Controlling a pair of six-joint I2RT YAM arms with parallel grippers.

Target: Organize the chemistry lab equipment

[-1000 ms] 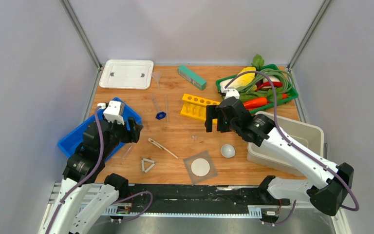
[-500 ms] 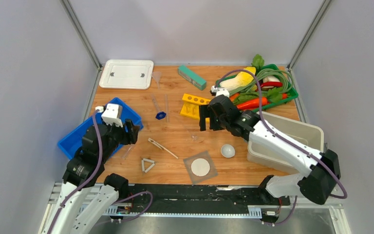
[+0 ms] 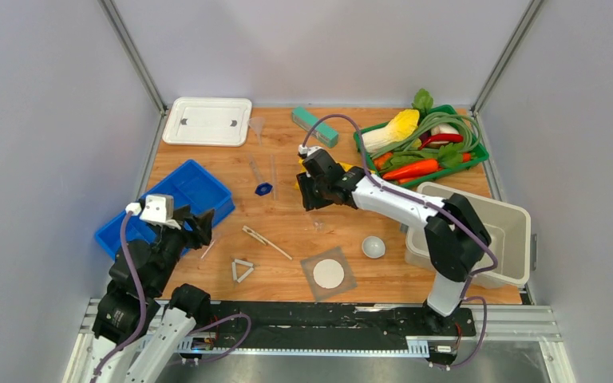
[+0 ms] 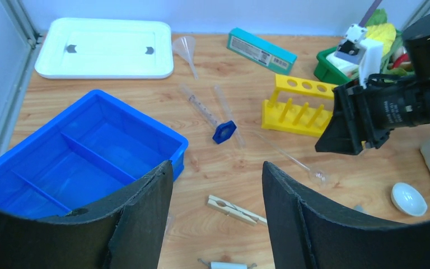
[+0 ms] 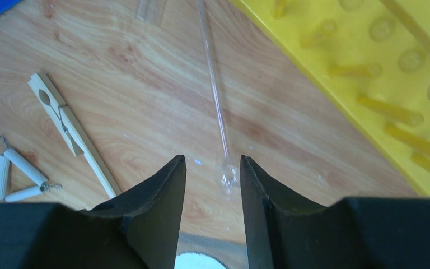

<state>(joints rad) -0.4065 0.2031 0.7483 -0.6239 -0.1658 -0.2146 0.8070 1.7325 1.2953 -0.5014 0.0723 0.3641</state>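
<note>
Right gripper point(image 5: 213, 162) hung low over the table, just in front of the rack point(image 5: 381, 61). Fingers apart, nothing held.

A thin glass tube point(image 5: 215, 95) lay flat on the wood beside the rack, running away from the wrist camera. Its small bulb end showed in the gap between the 2 fingertips. The fingers were not down at the tube's height but above it.

Handling, as judged:
- Tube very light, stiff, smooth and brittle.
- Likely to roll or skid away on a glancing touch, and to snap if squeezed hard or levered against the wood.
- Bulb looked the weakest part. Better hold would be on the straight stem, a little toward the rack from the bulb.
- Fingers square across it, gentle closure, level lift.
- The long free end would swing near the rack's pegs, so clearance there mattered.

Tongs point(image 5: 70, 131) and triangle point(image 5: 17, 174) lay well apart from the rack, toward the left arm's side, neither in contact with a gripper.

Left gripper point(image 4: 217, 168) hovered well apart from the rack, by the blue tray point(image 4: 140, 119), fingers spread, empty.
</note>
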